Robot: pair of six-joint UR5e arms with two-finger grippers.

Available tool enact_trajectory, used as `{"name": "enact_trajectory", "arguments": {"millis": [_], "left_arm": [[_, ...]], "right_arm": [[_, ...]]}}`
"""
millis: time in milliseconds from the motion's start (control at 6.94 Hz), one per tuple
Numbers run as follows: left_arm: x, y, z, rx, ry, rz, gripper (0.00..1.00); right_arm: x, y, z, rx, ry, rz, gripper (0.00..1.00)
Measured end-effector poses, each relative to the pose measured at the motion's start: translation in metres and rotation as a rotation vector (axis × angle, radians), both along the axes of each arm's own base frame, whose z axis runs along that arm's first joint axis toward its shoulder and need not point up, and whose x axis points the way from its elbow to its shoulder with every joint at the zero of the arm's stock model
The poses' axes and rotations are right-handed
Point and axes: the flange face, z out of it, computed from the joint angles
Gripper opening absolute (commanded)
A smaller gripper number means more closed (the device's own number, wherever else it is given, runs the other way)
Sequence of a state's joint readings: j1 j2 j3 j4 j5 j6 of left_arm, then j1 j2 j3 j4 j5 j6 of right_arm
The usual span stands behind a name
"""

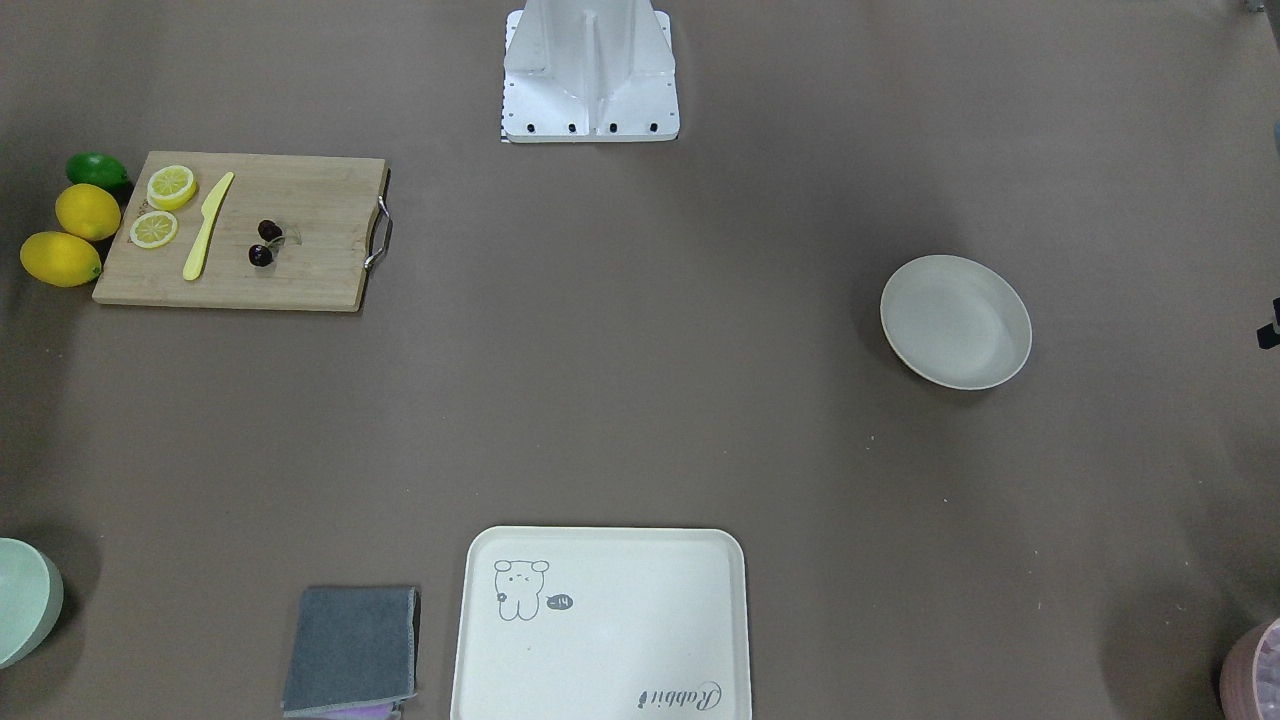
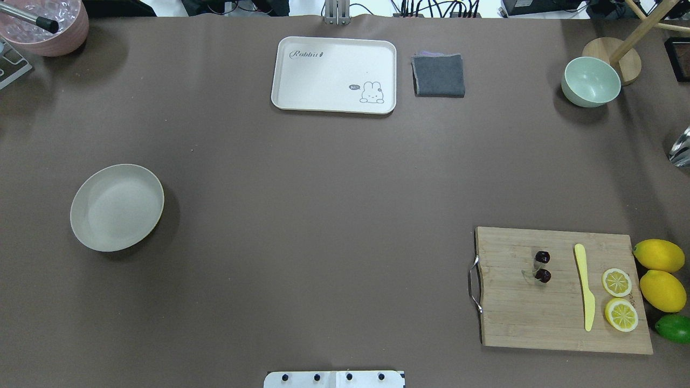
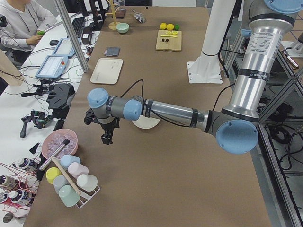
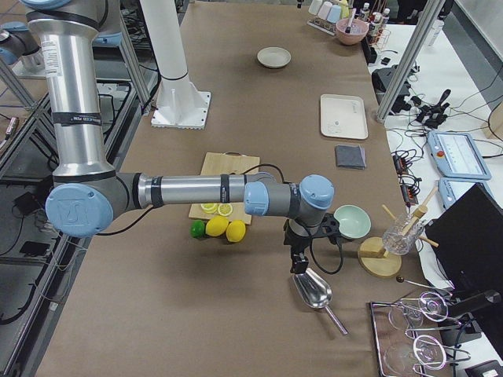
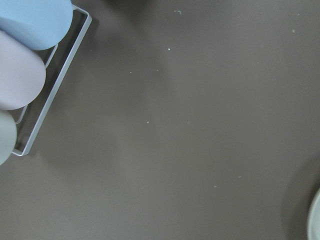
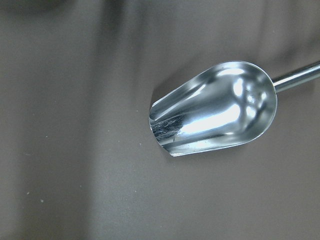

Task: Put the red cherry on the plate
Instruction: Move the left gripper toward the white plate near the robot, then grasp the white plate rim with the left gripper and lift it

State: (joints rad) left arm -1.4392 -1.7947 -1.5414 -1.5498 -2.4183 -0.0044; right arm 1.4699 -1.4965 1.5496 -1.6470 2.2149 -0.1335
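The red cherry (image 2: 542, 267), a pair of tiny dark fruits on thin stems, lies on a wooden cutting board (image 2: 560, 323) at the table's right; it also shows as the cherry (image 1: 264, 243) in the front view. The plate (image 2: 117, 207), a round off-white dish, sits empty at the table's left, and my left arm partly covers the plate (image 3: 150, 125) in the left side view. My left gripper (image 3: 106, 137) hangs over bare table beyond the plate, near a cup rack. My right gripper (image 4: 297, 263) hovers over a metal scoop, far from the cherry. For both grippers I cannot tell open from shut.
On the board lie a yellow knife (image 2: 585, 285) and two lemon slices (image 2: 616, 282); whole lemons (image 2: 659, 255) and a lime (image 2: 674, 327) sit beside it. A cream tray (image 2: 334, 74), grey cloth (image 2: 439, 75) and green bowl (image 2: 591, 81) line the far edge. The scoop (image 6: 215, 107) lies under my right wrist.
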Motion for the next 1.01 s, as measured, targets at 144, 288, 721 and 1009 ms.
{"name": "enact_trajectory", "arguments": {"millis": [144, 288, 721, 1009], "left_arm": [[0.011, 0.005, -0.018, -0.028, 0.033, -0.028, 0.98], [0.036, 0.015, -0.024, -0.057, 0.047, -0.02, 0.98], [0.146, 0.055, -0.008, -0.109, 0.074, 0.034, 0.98], [0.192, 0.088, 0.041, -0.083, 0.074, 0.034, 0.98]], "right_arm": [[-0.001, 0.0, 0.001, -0.002, 0.0, -0.001, 1.0], [-0.001, 0.0, 0.0, -0.001, -0.001, -0.002, 1.0], [-0.004, -0.001, -0.001, 0.001, 0.0, -0.007, 1.0], [-0.009, -0.001, -0.002, -0.002, 0.0, -0.009, 1.0]]}}
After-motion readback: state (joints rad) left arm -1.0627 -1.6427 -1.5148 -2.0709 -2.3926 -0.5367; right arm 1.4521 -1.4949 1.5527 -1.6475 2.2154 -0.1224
